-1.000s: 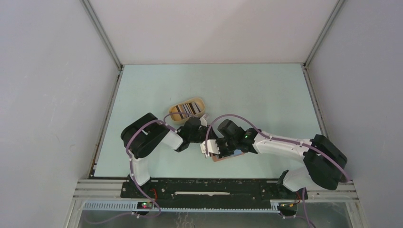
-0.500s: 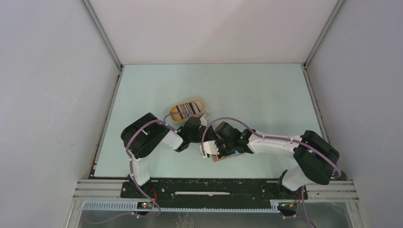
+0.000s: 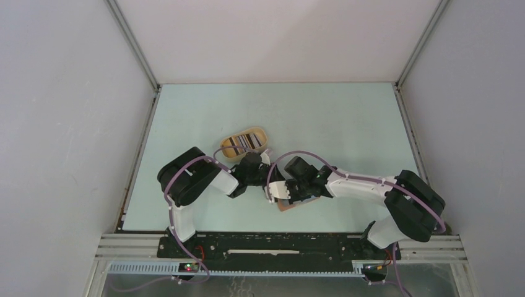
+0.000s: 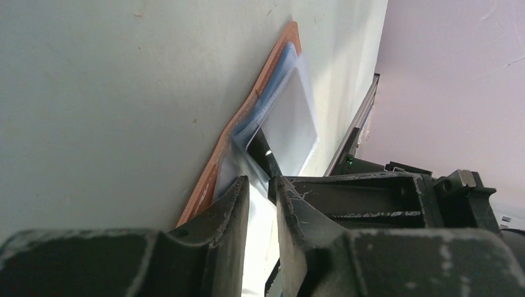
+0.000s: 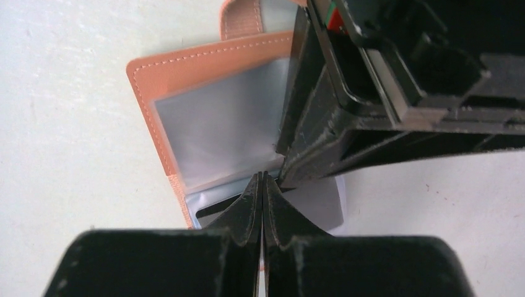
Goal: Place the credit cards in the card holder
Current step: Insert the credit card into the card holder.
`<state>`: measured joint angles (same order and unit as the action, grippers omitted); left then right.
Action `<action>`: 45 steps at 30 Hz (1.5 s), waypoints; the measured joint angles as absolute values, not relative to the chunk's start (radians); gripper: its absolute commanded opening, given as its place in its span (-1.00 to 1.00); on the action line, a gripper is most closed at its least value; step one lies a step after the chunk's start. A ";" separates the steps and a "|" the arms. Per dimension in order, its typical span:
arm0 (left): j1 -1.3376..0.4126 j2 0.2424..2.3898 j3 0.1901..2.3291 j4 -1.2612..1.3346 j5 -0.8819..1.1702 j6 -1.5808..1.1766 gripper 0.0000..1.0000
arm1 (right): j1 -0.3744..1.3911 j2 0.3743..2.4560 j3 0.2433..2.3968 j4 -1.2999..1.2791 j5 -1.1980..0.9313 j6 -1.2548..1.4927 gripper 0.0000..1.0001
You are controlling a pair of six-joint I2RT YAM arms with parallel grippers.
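Right wrist view: the card holder [image 5: 210, 111] is seen open on the worktop [image 5: 68, 161], the right gripper [image 5: 262, 179] is pressed closed at its clear sleeves, and the state of the left gripper [image 4: 260, 187] cannot be told.

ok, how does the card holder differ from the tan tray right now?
Shape: card holder rectangular, tray oval. Colour: card holder reddish-brown, tray lighter tan. Place: card holder beneath the left gripper and right gripper, tray farther back. Both rest on the table.
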<state>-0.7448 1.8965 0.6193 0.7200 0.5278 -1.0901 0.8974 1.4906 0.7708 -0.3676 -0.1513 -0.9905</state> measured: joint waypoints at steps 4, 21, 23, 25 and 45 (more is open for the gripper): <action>-0.745 1.897 0.619 0.720 0.528 -1.090 -0.40 | 0.875 1.469 0.771 -0.382 -0.162 -0.990 -0.86; -0.745 1.832 0.550 0.804 0.494 -1.053 -0.70 | 0.555 1.288 0.892 -0.630 -0.559 -0.821 -0.48; -0.745 1.823 0.550 0.817 0.477 -1.037 -0.86 | 0.524 1.308 0.907 -0.647 -0.586 -0.785 -0.48; -0.745 1.823 0.550 0.825 0.468 -1.027 -0.93 | 0.496 1.365 0.946 -0.676 -0.607 -0.744 -0.50; -0.757 1.824 0.551 0.747 0.377 -0.986 -1.00 | 0.678 1.583 1.022 -0.614 -0.561 -0.542 -1.00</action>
